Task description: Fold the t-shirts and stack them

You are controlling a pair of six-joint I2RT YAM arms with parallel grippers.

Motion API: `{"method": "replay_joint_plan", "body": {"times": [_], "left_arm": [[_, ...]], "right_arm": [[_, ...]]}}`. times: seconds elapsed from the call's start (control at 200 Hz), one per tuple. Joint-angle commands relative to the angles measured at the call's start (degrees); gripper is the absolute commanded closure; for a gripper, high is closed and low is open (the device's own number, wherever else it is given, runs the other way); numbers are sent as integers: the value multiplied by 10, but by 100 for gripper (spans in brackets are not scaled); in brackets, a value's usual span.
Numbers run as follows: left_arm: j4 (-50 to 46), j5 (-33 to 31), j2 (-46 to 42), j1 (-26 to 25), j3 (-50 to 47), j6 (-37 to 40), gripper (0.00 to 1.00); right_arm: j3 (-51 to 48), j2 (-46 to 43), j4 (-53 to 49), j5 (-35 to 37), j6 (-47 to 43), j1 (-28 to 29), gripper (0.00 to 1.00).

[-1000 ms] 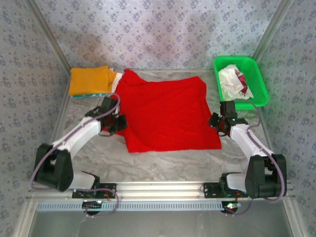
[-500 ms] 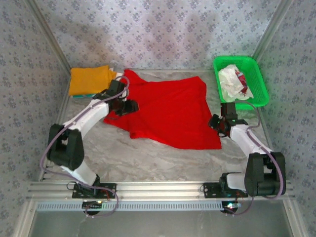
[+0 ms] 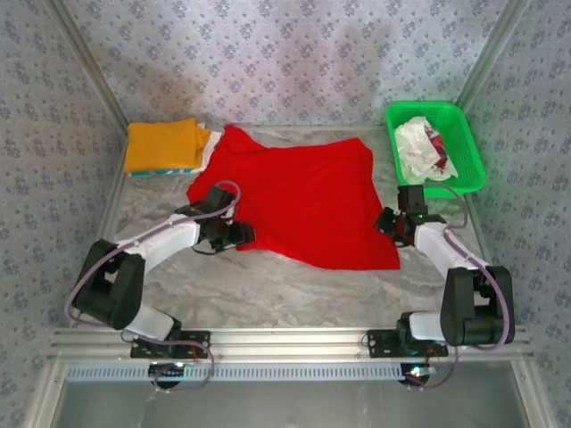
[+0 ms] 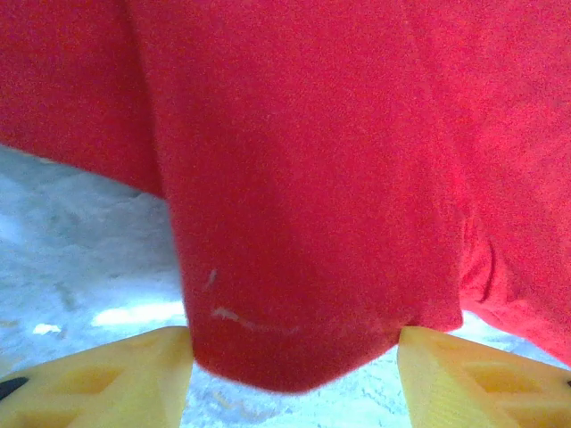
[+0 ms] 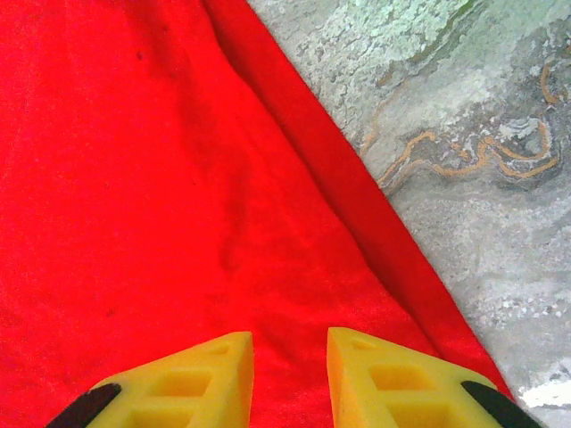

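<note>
A bright red t-shirt (image 3: 303, 196) lies spread on the marble table (image 3: 268, 294), its near-left edge running on a slant. My left gripper (image 3: 244, 236) stands open at that slanted edge. In the left wrist view a corner of the red t-shirt (image 4: 312, 178) rests on the table between the wide-apart yellow fingers (image 4: 98, 383). My right gripper (image 3: 386, 223) is at the shirt's right edge. Its fingers (image 5: 401, 383) stand apart over the red t-shirt (image 5: 161, 178), pinching nothing. A folded orange-yellow t-shirt (image 3: 161, 144) tops a stack at the back left.
A green mesh basket (image 3: 468, 156) at the back right holds a crumpled white t-shirt with red marks (image 3: 421, 147). Patterned walls close in the table on three sides. Bare marble (image 5: 500, 178) runs right of the red shirt and along the near edge.
My left gripper, shut on the red shirt's near-left corner, carried it away toward the back, let go, opened and drew back to the near side. That corner now lies folded in. The right gripper barely moved.
</note>
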Motion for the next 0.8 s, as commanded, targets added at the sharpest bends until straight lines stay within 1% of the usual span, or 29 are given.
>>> {"method": "replay_joint_plan", "body": {"times": [0.0, 0.115, 0.265, 0.395, 0.52, 0.655, 0.794], "left_arm": [[29, -13, 30, -2, 17, 0, 43], [8, -45, 34, -2, 29, 12, 76], [-53, -89, -4, -9, 49, 21, 100], [-118, -112, -41, -17, 71, 22, 100], [-202, -113, -56, -37, 106, 22, 100], [-282, -104, -40, -87, 155, 15, 100], [-373, -111, 34, -158, 250, 49, 100]], "right_arm": [[3, -10, -5, -8, -9, -4, 70], [0, -27, -12, -7, -9, -8, 69], [-3, -41, -15, -9, -11, -16, 69], [-6, -39, -10, -20, -13, -22, 68], [-8, -40, -5, -30, -14, -26, 68], [-16, -39, 5, -37, -17, -31, 67], [-29, -39, 20, -49, -16, -39, 67]]}}
